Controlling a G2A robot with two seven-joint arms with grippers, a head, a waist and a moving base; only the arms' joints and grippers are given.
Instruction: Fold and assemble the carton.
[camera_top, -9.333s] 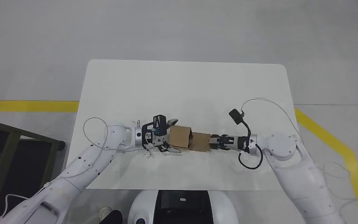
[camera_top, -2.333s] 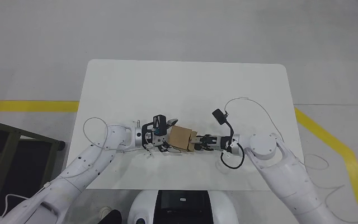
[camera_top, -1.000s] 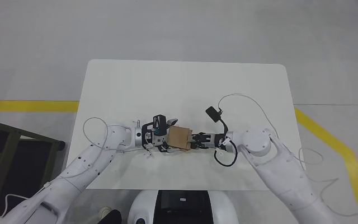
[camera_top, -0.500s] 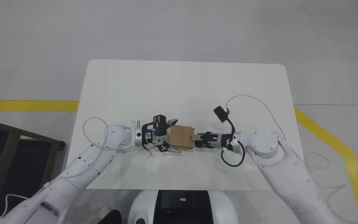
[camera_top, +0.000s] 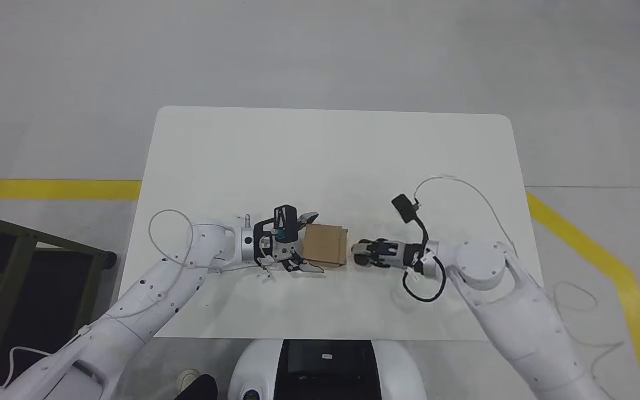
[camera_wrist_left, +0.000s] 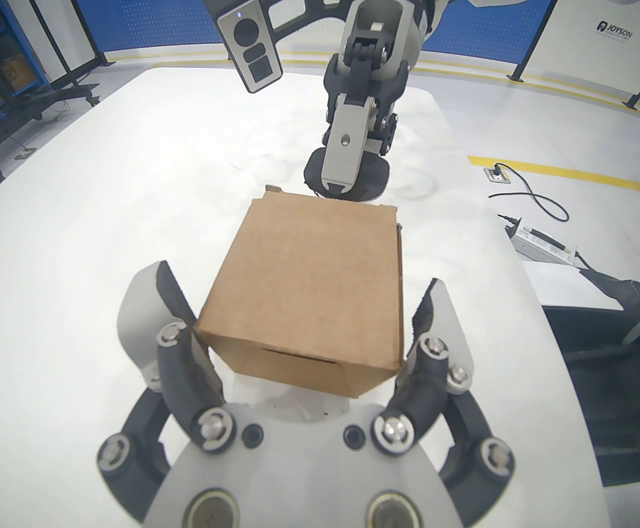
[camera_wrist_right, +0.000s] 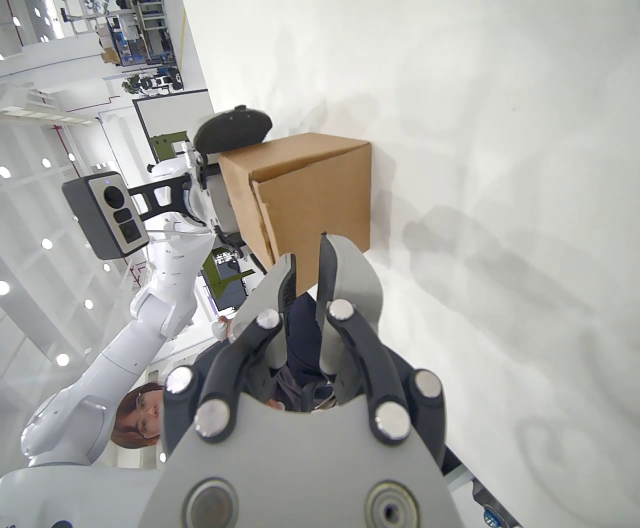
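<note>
Near the middle of the bench (camera_top: 330, 150), slightly toward the front, the carton (camera_top: 326, 244) sits as a squared-up brown box, with my two tools facing each other across it. My left tool (camera_top: 315, 243) is spread wide, one finger on each side of the carton's end nearest my left wrist. From the left wrist view the carton (camera_wrist_left: 310, 280) lies between my left tool (camera_wrist_left: 297, 279) and its fingers (camera_wrist_left: 165, 310), the corners of that end close against the dark pads, though I cannot tell how firmly they press. That end is closed, with a thin slot across its face.

My right tool (camera_top: 358, 250) is at the opposite end, its fingers drawn almost together with only a narrow slit between them and nothing held in it. From the left wrist view my right tool (camera_wrist_left: 334, 187) points at the carton's far edge, its tip just beside the cardboard, and a small tab sticks out at one far corner. From the right wrist view the carton (camera_wrist_right: 305, 195) stands directly in front of my right tool (camera_wrist_right: 306, 252) on the white bench (camera_wrist_right: 500, 150); the end facing it shows a flap edge along one side, standing slightly proud of the wall. One dark pad of my left tool lies over the carton's far corner
</note>
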